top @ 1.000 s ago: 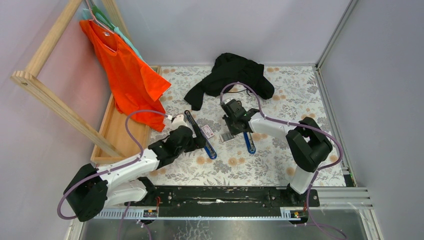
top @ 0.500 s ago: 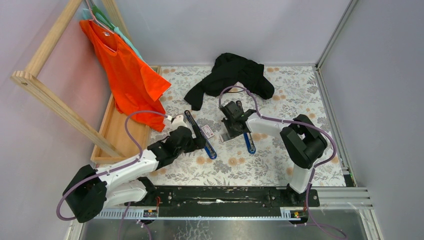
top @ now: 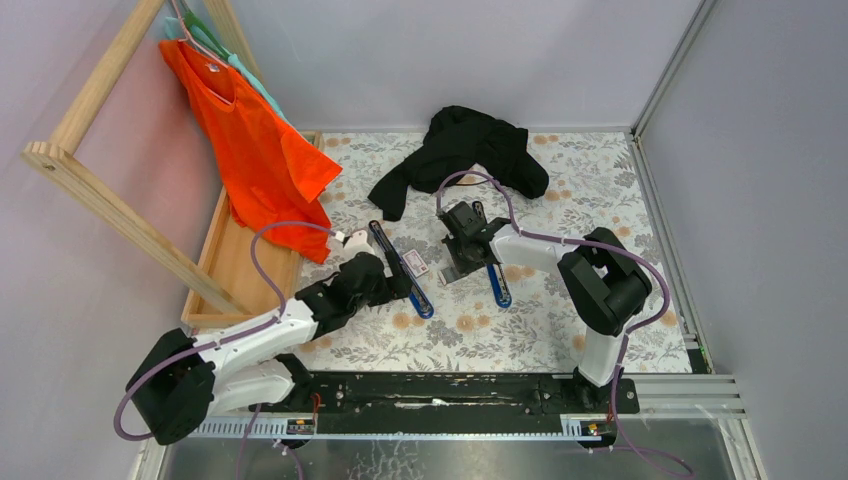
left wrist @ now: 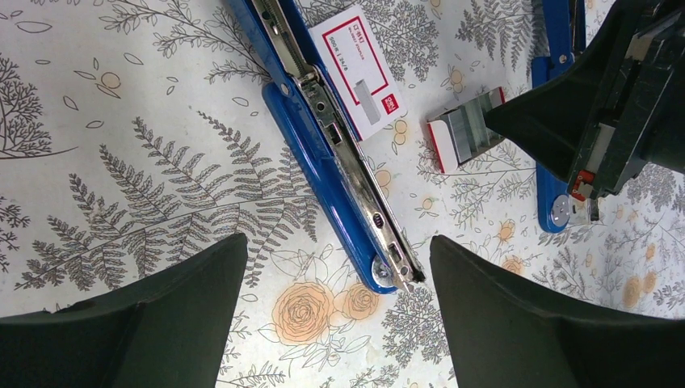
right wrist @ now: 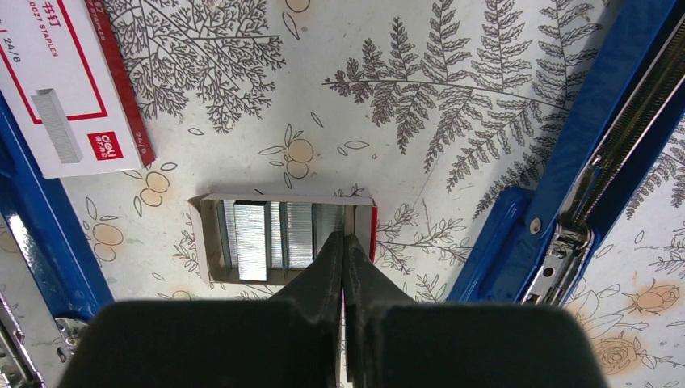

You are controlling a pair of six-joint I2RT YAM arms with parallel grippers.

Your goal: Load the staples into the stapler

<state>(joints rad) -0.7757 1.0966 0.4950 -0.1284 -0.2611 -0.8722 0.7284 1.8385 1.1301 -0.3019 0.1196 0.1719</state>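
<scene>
- Two blue staplers on the floral table cover [top: 600, 200], both swung open with the metal channel facing up.
- The left stapler [left wrist: 323, 137] lies on a diagonal. The right stapler [right wrist: 598, 137] lies well apart from it.
- One staple box [right wrist: 69, 81], white with red print, lies flat right up against the left stapler.
- One small open tray [right wrist: 266, 234] sits on the cover between the two staplers, apart from the box.
- Grey staple strips [right wrist: 250, 238] are packed side by side in the tray. There are several, but the seams are too fine for an exact count.
- Right claw [right wrist: 343, 242] is pinched tight, its tips meeting at the tray's red-edged end. I cannot tell if a strip is nipped between them.
- Left claw [left wrist: 337, 242] is spread wide and holds nothing. It hovers over the near end of the left stapler, one finger to each side.
- At the back of the table there is one heap of black cloth [top: 465, 150].
- One orange T-shirt [top: 265, 150] hangs from one wooden rack [top: 110, 210] on the left.
</scene>
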